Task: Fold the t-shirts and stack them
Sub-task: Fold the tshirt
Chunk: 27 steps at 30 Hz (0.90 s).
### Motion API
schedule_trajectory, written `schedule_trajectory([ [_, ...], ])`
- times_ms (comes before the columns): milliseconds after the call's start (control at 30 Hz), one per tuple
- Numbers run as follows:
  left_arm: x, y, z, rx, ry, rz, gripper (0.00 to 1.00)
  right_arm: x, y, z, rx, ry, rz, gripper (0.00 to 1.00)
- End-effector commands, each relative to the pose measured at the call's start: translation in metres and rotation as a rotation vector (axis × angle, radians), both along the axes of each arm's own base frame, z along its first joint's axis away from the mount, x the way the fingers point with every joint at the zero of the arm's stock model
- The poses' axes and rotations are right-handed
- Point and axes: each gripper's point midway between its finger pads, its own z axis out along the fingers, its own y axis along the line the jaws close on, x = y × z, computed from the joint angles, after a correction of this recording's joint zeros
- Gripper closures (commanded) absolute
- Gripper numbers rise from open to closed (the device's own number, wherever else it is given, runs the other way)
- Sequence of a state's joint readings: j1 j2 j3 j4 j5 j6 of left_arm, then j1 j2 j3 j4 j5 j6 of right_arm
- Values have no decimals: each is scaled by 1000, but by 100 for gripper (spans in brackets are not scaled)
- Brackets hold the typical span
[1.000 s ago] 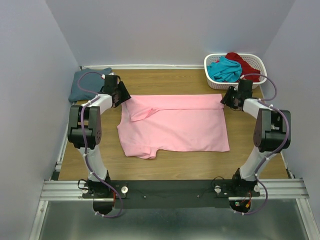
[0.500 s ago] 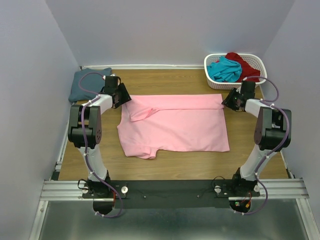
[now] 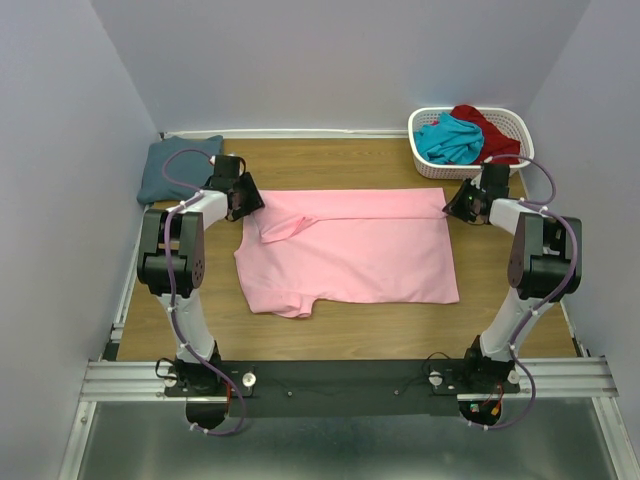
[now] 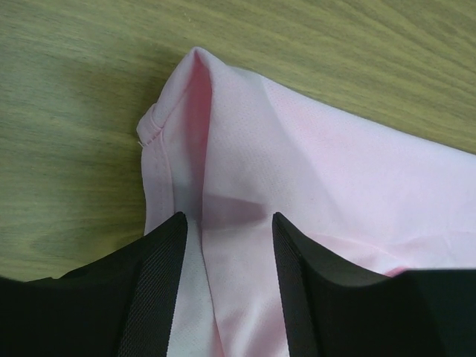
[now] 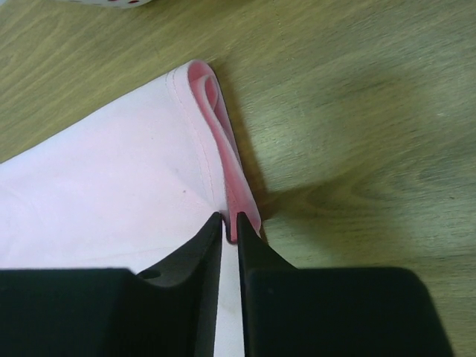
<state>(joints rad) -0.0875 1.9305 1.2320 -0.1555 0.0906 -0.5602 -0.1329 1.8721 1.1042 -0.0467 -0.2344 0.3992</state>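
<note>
The light pink t-shirt (image 3: 345, 250) lies spread flat on the wooden table, its back edge folded forward. My left gripper (image 3: 250, 200) is at its back left corner, open, with the fingers (image 4: 160, 253) straddling a ridge of pink cloth (image 4: 312, 149). My right gripper (image 3: 452, 207) is at the back right corner, shut on the doubled hem (image 5: 223, 141) of the pink t-shirt (image 5: 111, 171). A slate blue-grey t-shirt (image 3: 165, 165) lies folded at the back left. Teal (image 3: 448, 138) and dark red (image 3: 490, 125) t-shirts are bunched in the basket.
A white slotted basket (image 3: 450, 168) stands at the back right corner, just behind my right gripper. Grey walls close in the table on the left, back and right. Bare wood (image 3: 350, 320) shows in front of the pink t-shirt.
My right gripper's jaws have closed onto the pink hem. The left gripper has nudged slightly down and toward the front of the shirt, its jaws still apart.
</note>
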Motion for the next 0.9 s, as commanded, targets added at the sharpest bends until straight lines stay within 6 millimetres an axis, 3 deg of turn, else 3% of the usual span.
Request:
schedule_trajectory([
  [0, -6, -3, -13, 10, 34, -16, 43, -5, 1, -12, 27, 24, 2, 82],
  [267, -4, -3, -10, 14, 29, -16, 65, -3, 3, -3, 45, 7, 6, 98],
  [467, -4, -2, -11, 16, 30, -12, 72, -5, 2, -2, 48, 8, 0, 99],
  [600, -4, 0, -9, 24, 28, -6, 83, -5, 1, -2, 49, 6, -4, 99],
  [867, 1, 9, 15, 68, 13, 21, 99, 1, -1, 20, 68, -37, -24, 99],
])
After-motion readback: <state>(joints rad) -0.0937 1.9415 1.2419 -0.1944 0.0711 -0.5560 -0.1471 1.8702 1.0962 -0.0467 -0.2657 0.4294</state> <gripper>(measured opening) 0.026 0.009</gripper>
